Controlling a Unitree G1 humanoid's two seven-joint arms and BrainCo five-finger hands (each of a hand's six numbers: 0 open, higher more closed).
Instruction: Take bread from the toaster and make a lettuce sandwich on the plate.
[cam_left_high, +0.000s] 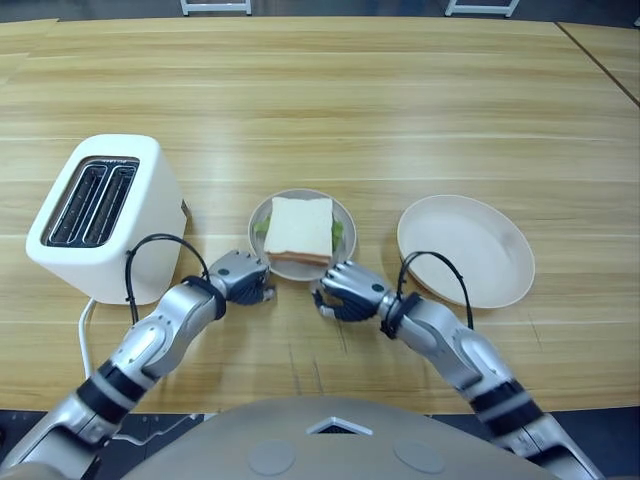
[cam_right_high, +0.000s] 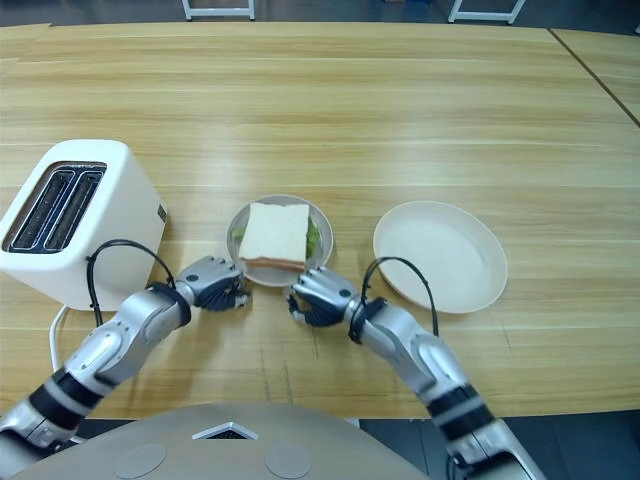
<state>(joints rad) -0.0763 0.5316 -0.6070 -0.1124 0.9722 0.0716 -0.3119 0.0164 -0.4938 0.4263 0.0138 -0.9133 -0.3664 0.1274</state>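
Nearest are the robot's two hands, one on each side. Beyond them stand one small grey plate (cam_left_high: 302, 192) with one sandwich (cam_left_high: 299, 228) on it, one cream dish (cam_left_high: 465, 250), and one white toaster (cam_left_high: 105, 215) with two slots (cam_left_high: 92, 202).

The left hand (cam_left_high: 240, 275) lies low over the worktop (cam_left_high: 350, 110), just beside the near-left rim of the grey plate. Its fingers are curled in and it holds nothing. The right hand (cam_left_high: 348, 290) sits just beside the near-right rim of the same plate, its fingers likewise curled and its grasp empty. I cannot tell whether either hand touches the rim. The two hands are apart, with the near edge of the plate between them.

The sandwich lies flat in the middle of the grey plate. A pale square slice of bread is on top, and green lettuce (cam_left_high: 338, 236) shows from under it at both side edges. What lies beneath the lettuce cannot be made out.

The cream dish is to the right of the plate, near it but apart, and lies flat on the worktop. The toaster stands upright to the left of the plate, its slots dark. A white cord (cam_left_high: 85, 325) runs from its base toward the near edge.

The worktop is pale wood with a long grain, and a seam marks off a second panel (cam_left_high: 610, 45) at the far right. Past the far edge stand pale metal frames (cam_left_high: 215, 6) on a dark floor.
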